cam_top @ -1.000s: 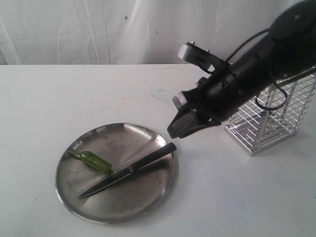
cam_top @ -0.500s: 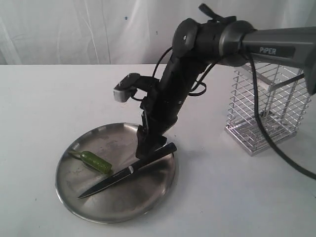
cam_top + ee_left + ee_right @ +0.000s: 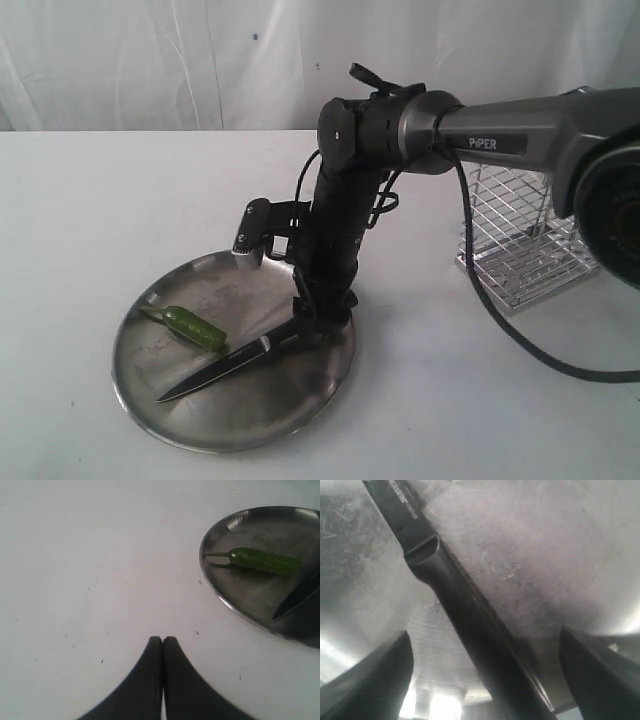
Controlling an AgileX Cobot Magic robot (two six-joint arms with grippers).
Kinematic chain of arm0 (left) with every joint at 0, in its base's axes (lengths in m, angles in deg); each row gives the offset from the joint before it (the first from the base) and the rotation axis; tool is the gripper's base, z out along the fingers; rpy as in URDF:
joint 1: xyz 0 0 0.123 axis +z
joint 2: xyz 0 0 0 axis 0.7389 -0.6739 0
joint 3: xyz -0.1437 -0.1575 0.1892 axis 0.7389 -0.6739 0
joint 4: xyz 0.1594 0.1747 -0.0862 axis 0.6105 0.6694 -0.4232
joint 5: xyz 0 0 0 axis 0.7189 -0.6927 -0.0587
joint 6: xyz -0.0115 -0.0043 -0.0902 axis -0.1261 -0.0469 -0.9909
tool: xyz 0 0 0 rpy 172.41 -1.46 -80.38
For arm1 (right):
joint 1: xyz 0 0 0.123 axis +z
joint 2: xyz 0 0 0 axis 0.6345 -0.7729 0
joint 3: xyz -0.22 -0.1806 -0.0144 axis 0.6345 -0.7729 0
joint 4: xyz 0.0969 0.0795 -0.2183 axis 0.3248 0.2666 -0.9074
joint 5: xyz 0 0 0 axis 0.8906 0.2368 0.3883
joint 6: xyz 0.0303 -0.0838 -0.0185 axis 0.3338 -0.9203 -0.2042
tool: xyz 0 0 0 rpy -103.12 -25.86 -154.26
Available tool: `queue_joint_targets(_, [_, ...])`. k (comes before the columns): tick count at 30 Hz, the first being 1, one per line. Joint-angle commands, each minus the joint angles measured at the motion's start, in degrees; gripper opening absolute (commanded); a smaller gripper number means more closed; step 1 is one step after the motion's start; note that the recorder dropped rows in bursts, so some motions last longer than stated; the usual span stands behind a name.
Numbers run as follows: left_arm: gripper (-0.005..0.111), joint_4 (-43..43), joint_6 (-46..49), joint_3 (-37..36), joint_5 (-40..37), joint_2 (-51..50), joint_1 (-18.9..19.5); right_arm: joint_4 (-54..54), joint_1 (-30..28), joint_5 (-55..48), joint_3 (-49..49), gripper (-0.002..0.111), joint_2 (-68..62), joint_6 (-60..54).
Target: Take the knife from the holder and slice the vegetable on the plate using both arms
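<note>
The black knife (image 3: 232, 361) lies flat on the steel plate (image 3: 150, 392), its tip toward the front left. The green chili (image 3: 196, 329) rests beside its blade. My right gripper (image 3: 320, 322) points down over the knife's handle. In the right wrist view its fingers (image 3: 377, 680) stand wide apart on either side of the handle (image 3: 470, 620), open and not touching it. My left gripper (image 3: 163, 639) is shut and empty above bare table, next to the plate's rim (image 3: 220, 597), with the chili (image 3: 262, 560) and the knife tip (image 3: 295, 600) in its view. It does not show in the exterior view.
The chrome wire holder (image 3: 520, 250) stands empty on the table to the right of the plate, behind the right arm's cable. A white curtain backs the table. The right arm (image 3: 520, 130) reaches in from the right edge.
The right arm has swung from beside the holder to the plate and lowered its open gripper around the knife's handle. Knife, chili and plate have stayed put.
</note>
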Motion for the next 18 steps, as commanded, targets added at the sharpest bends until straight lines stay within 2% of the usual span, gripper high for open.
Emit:
queue_joint_targets(1, [0.0, -0.1, 0.0, -0.2, 0.0, 0.2, -0.3, -0.6, 0.1, 2.4, 0.3, 0.075, -1.3, -0.4])
queue_joint_targets(6, [0.0, -0.1, 0.0, -0.2, 0.0, 0.2, -0.3, -0.7, 0.1, 3.3, 0.3, 0.074, -3.3, -0.4])
queue_joint_targets(8, [0.0, -0.1, 0.0, -0.2, 0.0, 0.2, -0.3, -1.6, 0.1, 3.1, 0.3, 0.069, -3.4, -0.3])
queue_joint_targets(10, [0.0, -0.1, 0.0, -0.2, 0.0, 0.2, -0.3, -3.3, 0.1, 2.1, 0.3, 0.058, -3.2, 0.0])
queue_joint_targets(14, [0.0, -0.1, 0.0, -0.2, 0.0, 0.2, -0.3, -8.8, 0.1, -1.5, 0.3, 0.028, -2.6, 0.0])
queue_joint_targets(18, [0.0, -0.1, 0.0, -0.2, 0.0, 0.2, -0.3, -12.6, 0.1, -3.0, 0.3, 0.002, -2.1, 0.0])
